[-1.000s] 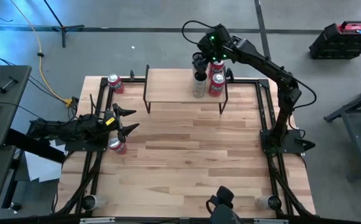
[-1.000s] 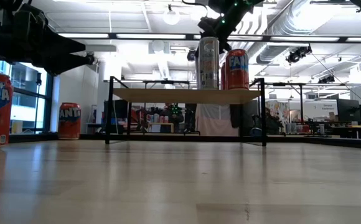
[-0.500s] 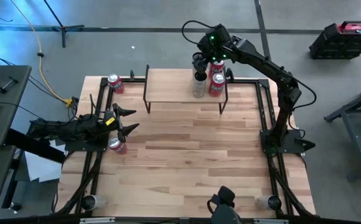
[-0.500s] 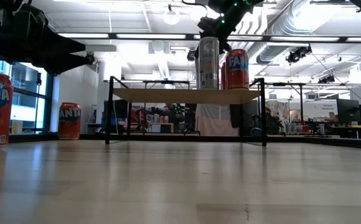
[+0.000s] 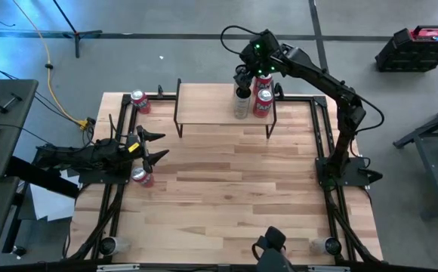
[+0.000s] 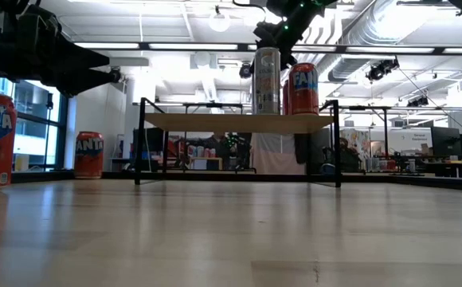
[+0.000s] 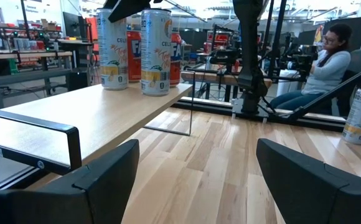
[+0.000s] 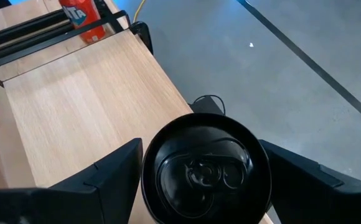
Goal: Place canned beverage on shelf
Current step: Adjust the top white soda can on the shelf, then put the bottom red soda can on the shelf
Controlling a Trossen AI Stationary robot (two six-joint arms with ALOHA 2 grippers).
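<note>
Shelf: the small raised shelf [image 5: 211, 106] stands at the far side of the table [image 5: 234, 196], about mid-width, on thin black legs.
Cans on shelf: a tall silver can [image 5: 241, 103] and a red can [image 5: 262, 103] stand upright, side by side, at the right end of the plank. The low view shows both upright on the top.
Right gripper: the right gripper [image 8: 200, 144] is over the far right end of the shelf, pointing downward. It straddles the dark top of a can [image 8: 206, 171], which its wrist view shows from straight above.
Right gripper state: the can top fills nearly all the space within the gripper. It does not have hold of the can.
Left gripper: the left gripper [image 5: 155, 148] is held well above the left side of the table, close to the shelf and pointed toward the right.
Left gripper state: spread wide, with nothing in it; its wrist view shows bare table and the shelf with cans on it, among other things.
Cans on table: one red can [image 5: 140, 176] stands upright just on the near side of the left gripper. A second red can [image 5: 139, 100] stands at the far left corner, left of the shelf.
Room: a person [image 7: 328, 57] sits beyond the table, seen in the left wrist view.
</note>
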